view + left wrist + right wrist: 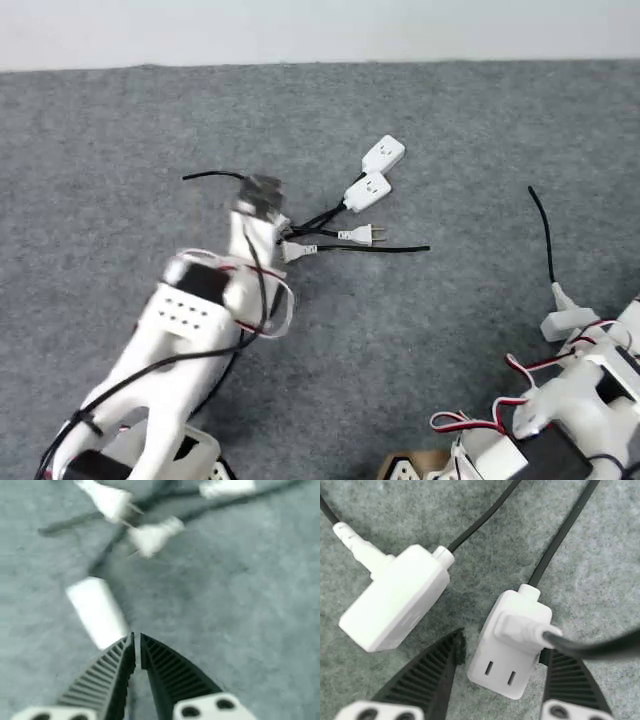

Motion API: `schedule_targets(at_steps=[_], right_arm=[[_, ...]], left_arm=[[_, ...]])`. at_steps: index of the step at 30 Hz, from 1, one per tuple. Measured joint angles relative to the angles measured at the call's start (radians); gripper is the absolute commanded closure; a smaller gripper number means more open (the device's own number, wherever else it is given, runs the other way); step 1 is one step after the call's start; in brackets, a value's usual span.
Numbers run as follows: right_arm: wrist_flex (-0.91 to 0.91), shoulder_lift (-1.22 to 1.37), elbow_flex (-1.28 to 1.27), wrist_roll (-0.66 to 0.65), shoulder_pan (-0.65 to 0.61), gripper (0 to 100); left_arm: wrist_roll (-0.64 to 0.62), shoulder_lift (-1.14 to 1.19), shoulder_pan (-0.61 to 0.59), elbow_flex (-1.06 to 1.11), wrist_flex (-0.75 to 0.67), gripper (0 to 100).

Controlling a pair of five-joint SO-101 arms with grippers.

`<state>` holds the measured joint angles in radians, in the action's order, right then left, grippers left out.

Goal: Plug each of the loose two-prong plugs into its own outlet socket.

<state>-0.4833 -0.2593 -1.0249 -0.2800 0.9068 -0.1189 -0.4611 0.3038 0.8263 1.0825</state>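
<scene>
One outlet socket (512,640) lies between the open right pincer (502,647) tips.

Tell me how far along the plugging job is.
Done: two plugs are in sockets. Other plugs lie loose, and several sockets have empty slots. In hand: the right gripper is open astride one socket; the left gripper is shut, short of the plugs. Still to do: the loose plugs.
</scene>
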Motion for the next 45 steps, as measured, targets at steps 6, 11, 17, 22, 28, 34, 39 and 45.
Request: schedule_targets(at_steps=[6, 11, 17, 22, 28, 34, 39, 45], right_arm=[[0.0, 0.0, 0.0, 0.0, 0.0, 77.2], [0.0, 0.0, 0.0, 0.0, 0.0, 77.2], [0.0, 0.0, 0.0, 0.0, 0.0, 77.2], [0.0, 0.0, 0.0, 0.0, 0.0, 77.2], [0.0, 0.0, 0.0, 0.0, 0.0, 77.2], [0.0, 0.0, 0.0, 0.0, 0.0, 77.2], [0.0, 0.0, -0.002, 0.0, -0.02, 77.2], [0.0, 0.0, -0.008, 0.0, -0.025, 77.2]], left_arm=[[-0.061, 0.132, 0.031, 0.015, -0.129, 99], [-0.063, 0.327, -0.031, -0.04, -0.192, 99], [-0.041, 0.413, -0.132, -0.089, -0.176, 99], [-0.038, 0.419, -0.213, -0.091, -0.175, 99], [-0.037, 0.419, -0.23, -0.091, -0.175, 99], [0.058, 0.416, -0.23, -0.089, -0.172, 99], [0.075, 0.284, -0.199, -0.064, -0.123, 97], [0.081, -0.021, -0.212, 0.012, -0.068, 76]])
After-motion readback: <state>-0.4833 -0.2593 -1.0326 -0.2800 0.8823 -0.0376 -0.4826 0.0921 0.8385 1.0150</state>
